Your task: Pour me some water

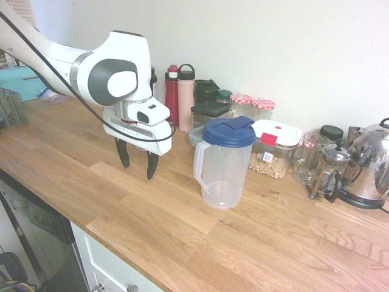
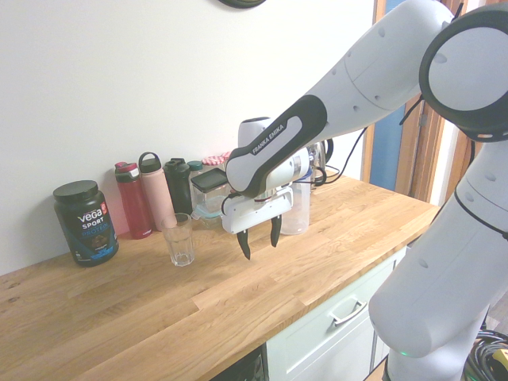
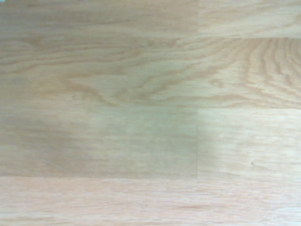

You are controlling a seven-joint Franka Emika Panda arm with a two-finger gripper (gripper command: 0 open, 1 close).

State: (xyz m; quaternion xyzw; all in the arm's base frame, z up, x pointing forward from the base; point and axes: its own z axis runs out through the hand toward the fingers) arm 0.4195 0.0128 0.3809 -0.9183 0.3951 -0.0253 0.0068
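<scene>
1. a long wooden counter (image 1: 182, 231) is running along a plain white wall (image 1: 273, 42), with white drawers showing under its front edge.
2. the wrist view is showing only bare wood planks of the counter, a bit blurry.
3. a clear plastic jug (image 1: 222, 163) with a dark blue lid is standing upright on the counter, out in front of the other things. its handle is pointing toward the gripper.
4. a small clear drinking glass (image 2: 179, 239) is standing upright on the counter in the second exterior view, near the bottles and apart from the jug.
5. behind the jug, by the wall, a red bottle (image 1: 172, 92) and a pink bottle (image 1: 186, 94) are standing side by side, with dark containers and jars with red checked lids next to them.
6. a clear box with a white lid (image 1: 273, 149) is sitting just behind the jug, and a glass coffee press (image 1: 327, 171) and a shiny kettle (image 1: 371, 164) are standing further along.
7. a black tub with "vega sport" on it (image 2: 85, 221) is standing by the wall at the far end of the row.
8. the white arm is reaching over the counter, and its gripper (image 1: 137, 160) is pointing straight down.
9. the two dark fingers are spread apart and are holding nothing.
10. the gripper is hanging in the air above bare wood, near the jug's handle side but not touching it.
</scene>
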